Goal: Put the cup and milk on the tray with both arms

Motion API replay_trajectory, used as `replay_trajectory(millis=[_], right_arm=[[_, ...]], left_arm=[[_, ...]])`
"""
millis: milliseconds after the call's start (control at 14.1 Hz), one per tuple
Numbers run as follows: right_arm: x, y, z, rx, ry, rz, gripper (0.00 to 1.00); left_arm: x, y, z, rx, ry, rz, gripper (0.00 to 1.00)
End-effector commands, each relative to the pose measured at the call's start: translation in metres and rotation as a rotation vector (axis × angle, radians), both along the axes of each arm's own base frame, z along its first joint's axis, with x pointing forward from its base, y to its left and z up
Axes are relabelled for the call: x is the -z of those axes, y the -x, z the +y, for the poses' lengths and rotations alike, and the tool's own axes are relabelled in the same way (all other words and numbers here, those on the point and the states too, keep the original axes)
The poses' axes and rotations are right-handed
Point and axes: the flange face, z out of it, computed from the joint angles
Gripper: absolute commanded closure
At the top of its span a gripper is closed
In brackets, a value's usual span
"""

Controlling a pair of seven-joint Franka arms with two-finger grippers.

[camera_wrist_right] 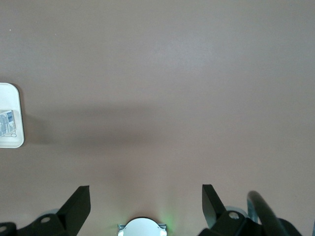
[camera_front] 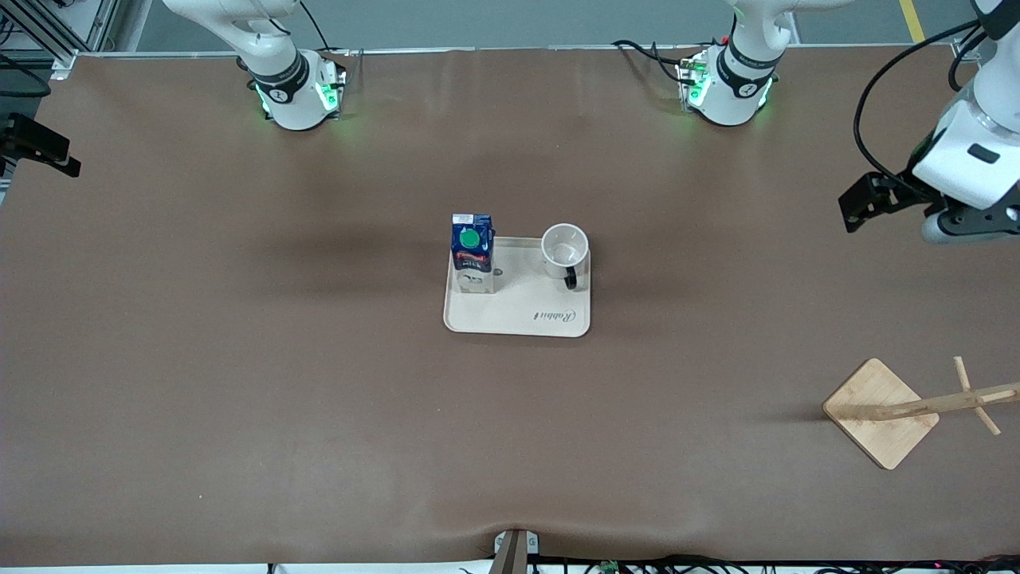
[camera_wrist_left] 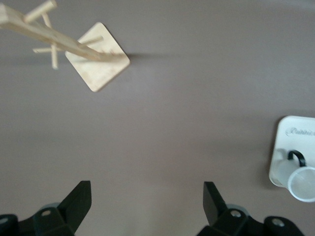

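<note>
— Starting with the biggest piece: the brown table (camera_front: 239,359) is seen spread wide, and the tray (camera_front: 518,315) is laid flat near its middle.

— And the two arms?

— Both are held high. The left gripper (camera_wrist_left: 146,206) is hung over bare table toward the left arm's end, its fingers (camera_wrist_left: 78,199) spread well apart with nothing between them. The right gripper (camera_wrist_right: 146,206) is raised over bare table toward the right arm's end, close to its own green-lit base (camera_wrist_right: 142,228); its fingers (camera_wrist_right: 78,204) are parted too, and nothing is gripped.

— What is carried on the tray?

— The milk (camera_front: 472,253) is stood upright in the tray's corner toward the right arm's end, farther from the front camera. The cup (camera_front: 565,249) is set upright in the matching corner toward the left arm's end, handle turned toward the front camera.

— Anything else?

— A wooden stand (camera_front: 880,412) is placed near the left arm's end, nearer to the front camera than the tray, well apart from it.
</note>
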Motion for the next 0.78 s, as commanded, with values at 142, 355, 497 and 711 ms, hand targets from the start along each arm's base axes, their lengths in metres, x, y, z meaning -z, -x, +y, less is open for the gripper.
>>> replay_trajectory(millis=[142, 355, 497, 711], right_arm=[[-0.003, 0.006, -0.001, 0.005, -0.015, -0.003, 0.00], [-0.002, 0.006, 0.001, 0.002, -0.015, 0.002, 0.00], [-0.003, 0.006, -0.001, 0.006, -0.015, 0.000, 0.00], [-0.002, 0.007, -0.001, 0.006, -0.015, 0.005, 0.00]], left_arm=[[-0.004, 0.045, 0.007, -0.003, 0.046, 0.000, 0.00], [-0.006, 0.051, 0.005, -0.029, 0.085, -0.003, 0.00], [-0.007, 0.052, 0.006, -0.044, 0.088, 0.000, 0.00], [-0.008, 0.053, 0.006, -0.050, 0.097, 0.010, 0.00]])
